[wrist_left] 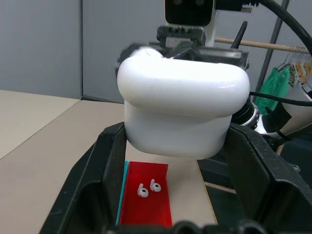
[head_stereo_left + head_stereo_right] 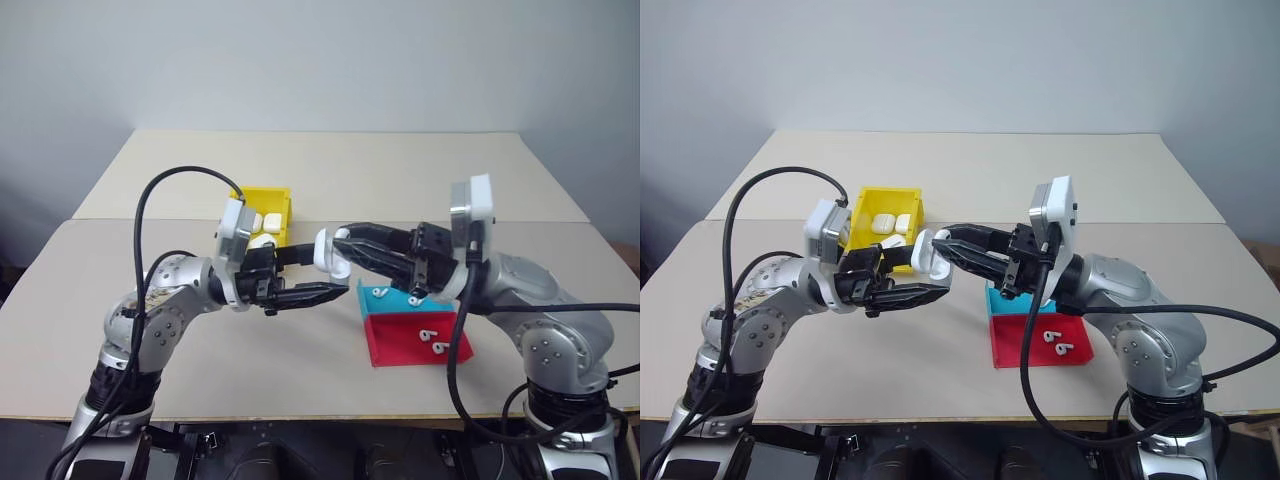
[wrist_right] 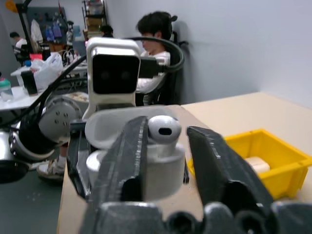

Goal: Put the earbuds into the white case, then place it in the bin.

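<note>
My left gripper [image 2: 318, 272] is shut on the white case [image 2: 325, 250], held above the table with its lid open. In the left wrist view the case [image 1: 183, 107] sits clamped between both fingers. My right gripper [image 2: 343, 250] meets it from the right. In the right wrist view an earbud [image 3: 163, 129] stands in the case [image 3: 165, 170], between my right fingers, which are apart with a gap beside it. The yellow bin [image 2: 266, 191] stands behind the grippers with white cases [image 2: 262, 220] inside.
A red tray [image 2: 400, 345] carries two loose earbuds [image 2: 428, 335] under my right arm. A teal tray [image 2: 385, 297] with more earbuds leans behind it. A seated person [image 3: 156, 39] shows in the background beyond the table.
</note>
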